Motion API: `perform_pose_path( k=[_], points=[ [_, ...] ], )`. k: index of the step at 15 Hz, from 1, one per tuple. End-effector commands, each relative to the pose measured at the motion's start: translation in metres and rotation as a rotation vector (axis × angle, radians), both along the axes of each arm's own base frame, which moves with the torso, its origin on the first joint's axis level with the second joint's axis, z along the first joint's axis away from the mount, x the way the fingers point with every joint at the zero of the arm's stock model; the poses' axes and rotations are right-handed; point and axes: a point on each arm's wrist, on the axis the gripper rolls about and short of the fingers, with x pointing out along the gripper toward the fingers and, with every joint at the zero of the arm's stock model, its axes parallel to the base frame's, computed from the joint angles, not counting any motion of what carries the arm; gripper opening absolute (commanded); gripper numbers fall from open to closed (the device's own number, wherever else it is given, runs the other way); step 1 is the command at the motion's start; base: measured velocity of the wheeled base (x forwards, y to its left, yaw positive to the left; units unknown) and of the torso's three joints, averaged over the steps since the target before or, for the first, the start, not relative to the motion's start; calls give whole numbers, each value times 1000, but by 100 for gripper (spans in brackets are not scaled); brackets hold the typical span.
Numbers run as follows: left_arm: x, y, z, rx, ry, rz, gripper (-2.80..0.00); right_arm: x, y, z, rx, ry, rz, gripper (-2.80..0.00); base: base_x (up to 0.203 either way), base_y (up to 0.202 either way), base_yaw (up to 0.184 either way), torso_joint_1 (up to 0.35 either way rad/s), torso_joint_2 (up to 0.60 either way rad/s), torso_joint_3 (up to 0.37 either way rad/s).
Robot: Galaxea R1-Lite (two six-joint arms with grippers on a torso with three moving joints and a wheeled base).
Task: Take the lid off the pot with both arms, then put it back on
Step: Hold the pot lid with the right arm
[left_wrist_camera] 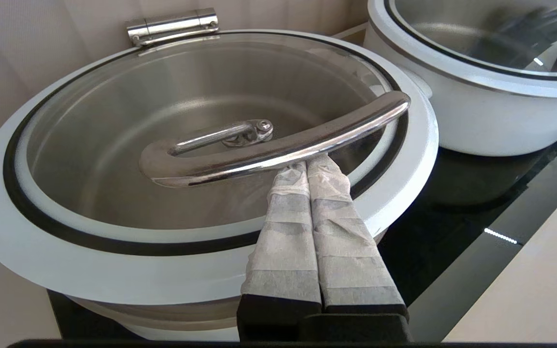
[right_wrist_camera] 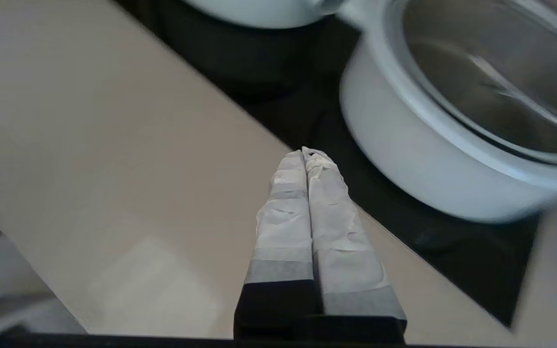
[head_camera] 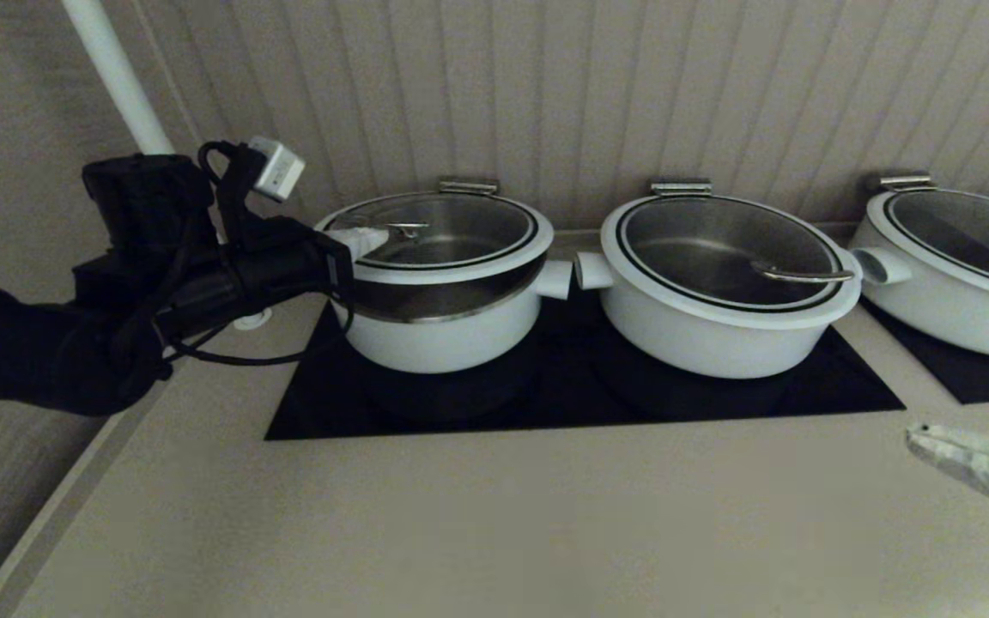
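The lid (head_camera: 452, 227), glass with a white rim and black ring, is held raised above the pot (head_camera: 434, 339), the deep white one on the left; a steel band shows between them. My left gripper (head_camera: 374, 239) is shut, its taped fingertips tucked under the curved steel loop handle (head_camera: 400, 228). In the left wrist view the gripper (left_wrist_camera: 306, 166) sits beneath the handle (left_wrist_camera: 278, 152), over the lid (left_wrist_camera: 114, 145), with the pot (left_wrist_camera: 182, 333) just below. My right gripper (head_camera: 915, 439) is shut and empty over the counter at the front right, also seen in the right wrist view (right_wrist_camera: 305, 153).
Two wider white pots with glass lids stand in the middle (head_camera: 718, 335) and at the right (head_camera: 949, 300), on black cooktops (head_camera: 563, 403). The beige counter (head_camera: 494, 515) spreads in front. A white pole (head_camera: 117, 77) rises at the left; a panelled wall is close behind.
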Motion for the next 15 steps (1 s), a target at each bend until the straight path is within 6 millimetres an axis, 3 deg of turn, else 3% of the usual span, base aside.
perform_pose_path(
  k=[1,6,9,13,15],
  points=[
    [4,-1,-4,2,9,-3,-280,30,14,-7,-16,83,87,-280,0,0,0,0,0,0],
    [10,-2,-14,9,35,-3,-280,82,44,-14,-25,24,187,-280,0,0,0,0,0,0],
    [18,-4,-17,10,38,-3,-280,97,71,-20,-48,-3,273,-280,0,0,0,0,0,0],
    [31,-6,-18,8,25,-1,-280,133,104,-12,-8,-100,321,-280,0,0,0,0,0,0],
    [34,-4,-17,7,20,5,-280,142,123,-12,11,-145,338,-280,0,0,0,0,0,0]
  ],
)
